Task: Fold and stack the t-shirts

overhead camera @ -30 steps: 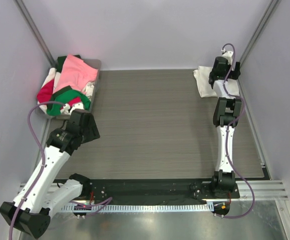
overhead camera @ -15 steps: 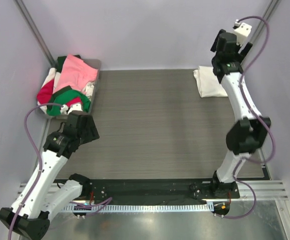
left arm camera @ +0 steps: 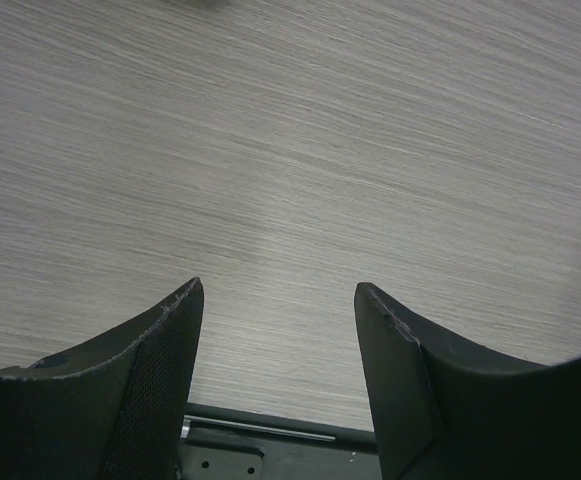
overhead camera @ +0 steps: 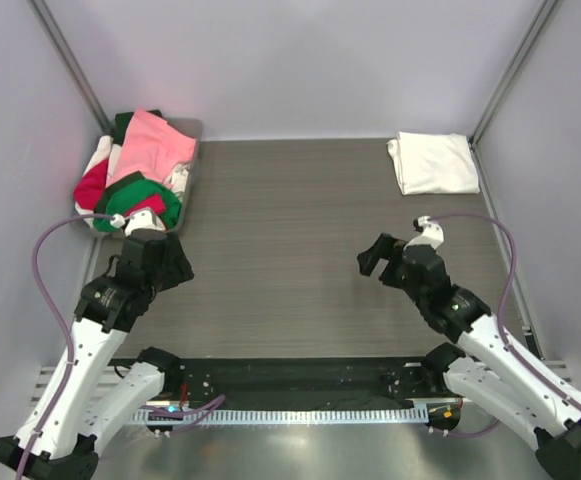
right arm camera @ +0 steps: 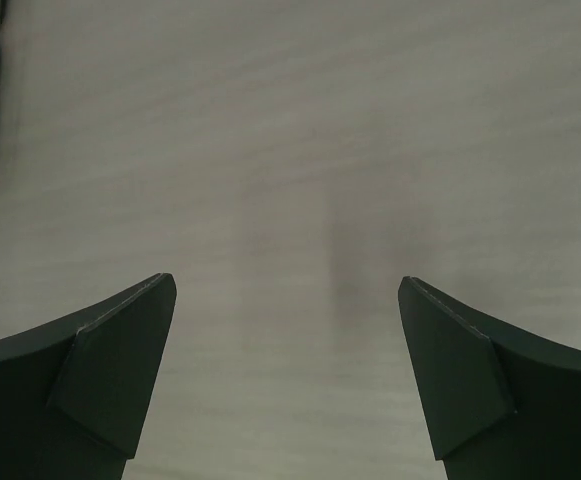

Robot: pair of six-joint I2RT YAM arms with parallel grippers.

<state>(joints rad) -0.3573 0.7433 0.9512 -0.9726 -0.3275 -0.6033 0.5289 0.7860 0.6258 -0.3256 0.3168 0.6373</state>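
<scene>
both are empty over the table point(overhead camera: 290, 220): left gripper point(left arm camera: 275, 300) at lower left with fingers spread, right gripper point(right arm camera: 288, 290) at lower right with fingers wide apart, nothing held. one white t-shirt point(overhead camera: 433, 163) lies folded flat in the upper right corner, and the other t-shirts point(overhead camera: 135, 185) sit heaped in the grey tray point(overhead camera: 194, 130) at upper left. i judge them light, floppy cotton that bunches and drags, so i'd pinch the top pink t-shirt point(overhead camera: 160, 140) at a hem or shoulder edge and lift slowly.
</scene>
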